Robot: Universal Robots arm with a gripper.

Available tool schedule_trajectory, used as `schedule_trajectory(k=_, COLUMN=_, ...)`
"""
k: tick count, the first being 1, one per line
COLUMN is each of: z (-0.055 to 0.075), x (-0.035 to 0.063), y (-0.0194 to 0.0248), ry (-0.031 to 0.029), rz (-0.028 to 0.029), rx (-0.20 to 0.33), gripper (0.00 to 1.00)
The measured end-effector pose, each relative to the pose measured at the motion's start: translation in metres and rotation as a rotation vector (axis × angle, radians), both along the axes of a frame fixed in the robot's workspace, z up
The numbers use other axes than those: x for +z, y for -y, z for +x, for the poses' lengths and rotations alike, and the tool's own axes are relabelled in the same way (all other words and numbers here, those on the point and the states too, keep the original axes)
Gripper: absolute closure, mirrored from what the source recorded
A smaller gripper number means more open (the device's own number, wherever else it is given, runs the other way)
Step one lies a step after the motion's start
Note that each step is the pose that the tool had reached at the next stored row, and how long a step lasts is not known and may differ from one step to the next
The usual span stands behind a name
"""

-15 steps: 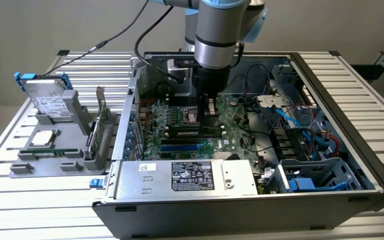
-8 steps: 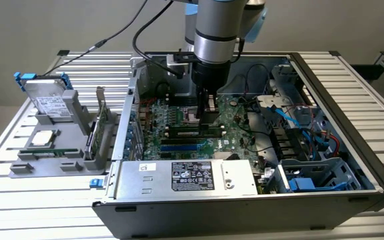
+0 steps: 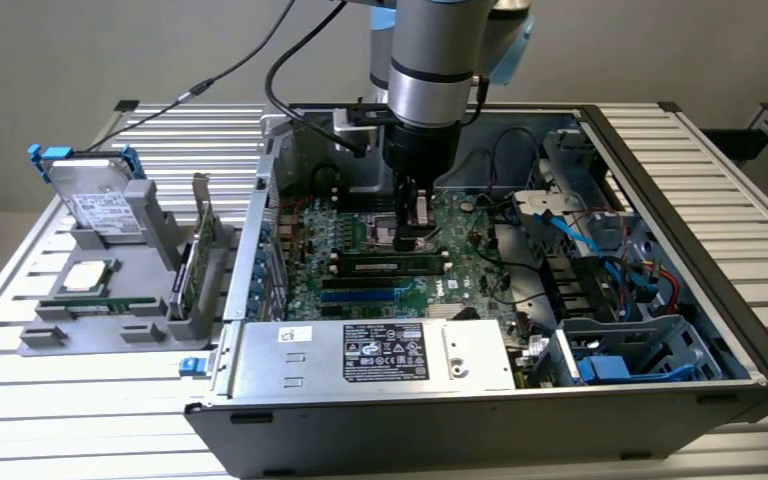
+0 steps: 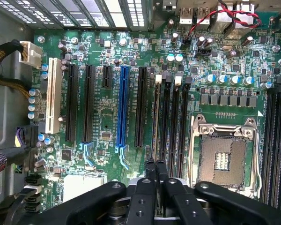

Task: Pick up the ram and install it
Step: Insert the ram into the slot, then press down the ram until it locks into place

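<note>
At the exterior view's left, on the slatted desk (image 3: 37, 400), gray holder (image 3: 57, 335) with a hard drive (image 3: 97, 205) propped in it. Upright expansion card (image 3: 201, 215) stands at the holder's side nearest the case. Open computer case (image 3: 491, 420) takes the middle, power supply (image 3: 371, 355) along its near wall. Motherboard (image 3: 311, 250) lies flat inside. The ram (image 3: 387, 267) stands on edge in a memory slot, mid-board, near the CPU socket (image 4: 222, 157). Pincer (image 3: 418, 238) hangs straight down over the ram, fingers (image 4: 151, 173) narrow, nearly together, right at its top edge. Whether they pinch it, can't tell. Toward the exterior view's right: blue and red cables (image 3: 631, 275), then a drive cage (image 3: 624, 350).
</note>
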State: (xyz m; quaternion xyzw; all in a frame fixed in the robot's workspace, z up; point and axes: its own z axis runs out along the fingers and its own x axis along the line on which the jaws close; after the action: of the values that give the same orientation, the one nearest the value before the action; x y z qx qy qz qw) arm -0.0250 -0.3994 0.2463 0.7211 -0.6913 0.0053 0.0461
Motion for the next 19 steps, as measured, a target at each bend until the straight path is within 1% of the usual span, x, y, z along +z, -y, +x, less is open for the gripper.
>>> schedule_trajectory(k=1, z=0.0, x=0.0, y=0.0, ry=0.0, rz=0.0, rx=0.0, gripper=0.9)
schedule_trajectory(k=15, z=0.0, x=0.0, y=0.0, ry=0.0, rz=0.0, rx=0.0, gripper=0.9)
schedule_trajectory(k=19, z=0.0024, x=0.0, y=-0.0012, ry=0.0, rz=0.0, rx=0.0, gripper=0.9)
